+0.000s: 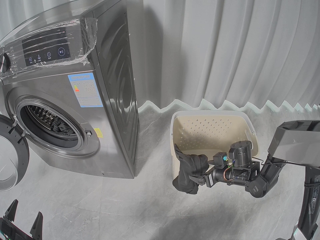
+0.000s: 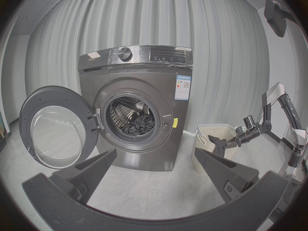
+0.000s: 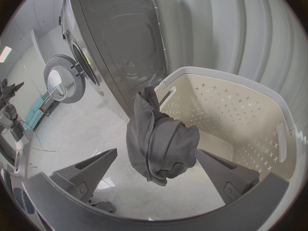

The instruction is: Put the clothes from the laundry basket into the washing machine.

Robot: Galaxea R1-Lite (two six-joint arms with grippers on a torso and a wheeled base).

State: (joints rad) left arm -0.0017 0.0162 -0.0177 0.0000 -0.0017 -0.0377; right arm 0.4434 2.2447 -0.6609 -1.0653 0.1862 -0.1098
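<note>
R gripper [image 1: 196, 180] jaws are held wide; garment [image 3: 160, 141] is hanging between them over basket [image 3: 224, 76] rim, not yet gripped, so it still has to be carried to washer [image 1: 113, 67] at 10 o'clock.

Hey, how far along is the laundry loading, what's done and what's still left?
Done: the washing machine has its door open and dark clothes lie in its drum. In hand: the right tool, open, brackets a dark garment hanging over the basket rim, apparently ungripped. Left: grip it, carry it to the drum; no other clothes show in the basket.
</note>
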